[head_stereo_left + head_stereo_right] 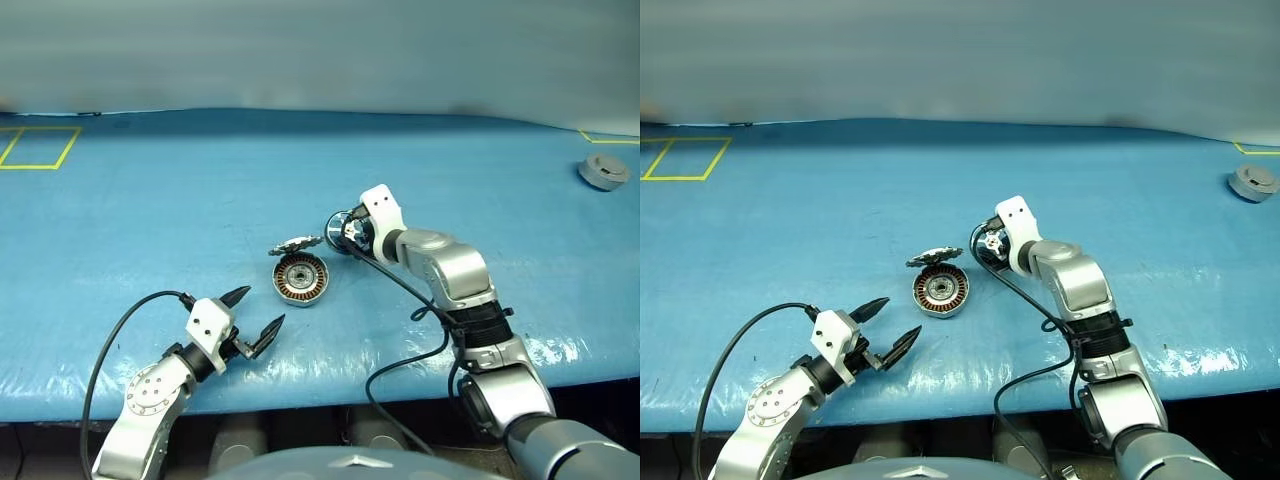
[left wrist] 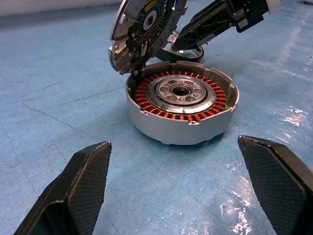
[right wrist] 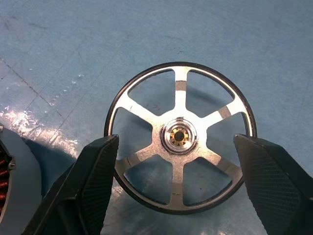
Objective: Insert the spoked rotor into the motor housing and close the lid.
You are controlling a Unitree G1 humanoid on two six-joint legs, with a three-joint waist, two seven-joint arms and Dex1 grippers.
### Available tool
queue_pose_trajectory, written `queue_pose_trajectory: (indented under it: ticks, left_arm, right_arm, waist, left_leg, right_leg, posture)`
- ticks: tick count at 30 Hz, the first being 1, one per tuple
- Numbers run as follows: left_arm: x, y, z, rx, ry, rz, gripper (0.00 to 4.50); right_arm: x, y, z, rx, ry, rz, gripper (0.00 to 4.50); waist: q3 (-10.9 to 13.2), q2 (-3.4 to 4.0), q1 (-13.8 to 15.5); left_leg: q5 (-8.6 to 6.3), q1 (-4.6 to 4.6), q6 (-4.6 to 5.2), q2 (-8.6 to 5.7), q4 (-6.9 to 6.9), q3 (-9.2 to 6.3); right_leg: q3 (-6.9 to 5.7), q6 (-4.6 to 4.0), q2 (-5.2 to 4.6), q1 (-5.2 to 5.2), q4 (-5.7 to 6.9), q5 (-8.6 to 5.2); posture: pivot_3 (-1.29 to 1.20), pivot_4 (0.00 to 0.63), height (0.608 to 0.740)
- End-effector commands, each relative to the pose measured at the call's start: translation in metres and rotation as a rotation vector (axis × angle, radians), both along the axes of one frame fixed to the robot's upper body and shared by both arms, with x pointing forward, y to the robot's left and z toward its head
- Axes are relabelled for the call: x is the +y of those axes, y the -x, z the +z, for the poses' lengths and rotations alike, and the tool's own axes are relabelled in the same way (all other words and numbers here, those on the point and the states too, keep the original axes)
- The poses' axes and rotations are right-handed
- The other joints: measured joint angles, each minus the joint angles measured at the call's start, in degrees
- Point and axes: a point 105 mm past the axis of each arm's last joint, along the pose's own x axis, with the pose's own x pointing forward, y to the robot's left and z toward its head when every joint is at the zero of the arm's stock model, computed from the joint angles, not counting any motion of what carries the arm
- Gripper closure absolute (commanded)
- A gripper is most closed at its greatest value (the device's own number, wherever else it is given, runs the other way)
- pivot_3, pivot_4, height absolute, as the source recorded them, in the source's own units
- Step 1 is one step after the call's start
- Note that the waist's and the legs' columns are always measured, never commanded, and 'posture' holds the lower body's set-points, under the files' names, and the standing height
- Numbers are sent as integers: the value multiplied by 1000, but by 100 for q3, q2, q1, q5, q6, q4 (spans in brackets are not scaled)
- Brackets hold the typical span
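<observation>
The right gripper (image 3: 176, 191) hangs over the rotor (image 3: 180, 135), its two black fingers (image 3: 95, 181) spread wide, one to each side of the wheel. The rotor lies flat on the blue table (image 1: 150, 200) between and just beyond those fingers; whether the left-hand finger touches the rim cannot be told, as that finger covers the near edge there. The other finger overlaps the rim too, and whether it touches cannot be told either. The right gripper is released, holding nothing. In the head views the rotor is mostly hidden behind the right wrist, with some silver spokes and a dark curved edge showing.

The housing (image 2: 182, 105) sits on the table just beside the right gripper, toward the left arm; in the right wrist view only a sliver of its grey wall and copper windings shows, cut off by the frame edge. It stands open, copper windings ringing a grey centre. The lid (image 2: 142, 32) stands raised on its hinge at the far rim of the housing from the left gripper, tilted up, its top cut off in the left wrist view.

The left gripper (image 1: 255, 315) rests near the table's front edge, well short of the housing, fingers (image 2: 78, 186) wide apart and empty.

A grey round part (image 1: 604, 171) lies far off beyond the right arm, too small to make out in detail.
</observation>
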Motion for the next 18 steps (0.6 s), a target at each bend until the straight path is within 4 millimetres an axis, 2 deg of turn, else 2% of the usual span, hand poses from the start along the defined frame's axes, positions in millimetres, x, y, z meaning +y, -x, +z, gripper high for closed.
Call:
queue_pose_trajectory:
  ticks: [1, 3, 5, 11, 13, 18]
  left_arm:
    - [-1, -1, 6, -28, 12, 5, 0]
    - [-1, -1, 6, -29, 12, 6, 0]
    - [-1, -1, 6, -30, 11, 8, 0]
    - [0, -1, 6, -30, 10, 13, 0]
    - [0, -1, 6, -30, 10, 14, 0]
    - [0, -1, 6, -32, 8, 14, 0]
  right_arm:
    - [2, -8, 10, -51, -9, -8, 531]
    - [0, -11, 6, -38, -13, -29, 531]
    - [-3, -12, 1, -32, 1, -41, 908]
    - [-1, -9, -7, 1, 0, -23, 2758]
    - [-1, -6, -10, 10, 1, -17, 3134]
    - [-2, 2, -4, -14, 26, 22, 3154]
  waist:
    - [0, 0, 0]
    - [0, 0, -1]
    - [0, 0, -6]
    - [-2, -2, -5]
    - [-4, -5, -23]
    - [-4, -4, -5]
  left_leg:
    - [0, 0, 0, 0, 0, 0]
    - [0, 0, 0, 0, 0, 1]
    - [0, 1, 0, 1, 0, 2]
    - [0, 6, 0, 0, 1, 1]
    - [0, 17, 0, 2, 4, 2]
    - [2, 17, 0, 1, 11, 2]
  right_leg:
    - [0, 0, 0, 0, 0, 0]
    - [0, 0, 0, 0, 0, 0]
    - [0, 0, 0, 1, 1, 0]
    - [0, 1, 0, 8, 1, 0]
    - [0, -2, 1, 18, 1, 0]
    - [2, -11, 0, 19, 3, -5]
  posture:
    - [0, 150, 740]
    - [0, 150, 740]
    - [0, 150, 740]
    - [0, 150, 740]
    - [0, 150, 740]
    - [0, 150, 740]
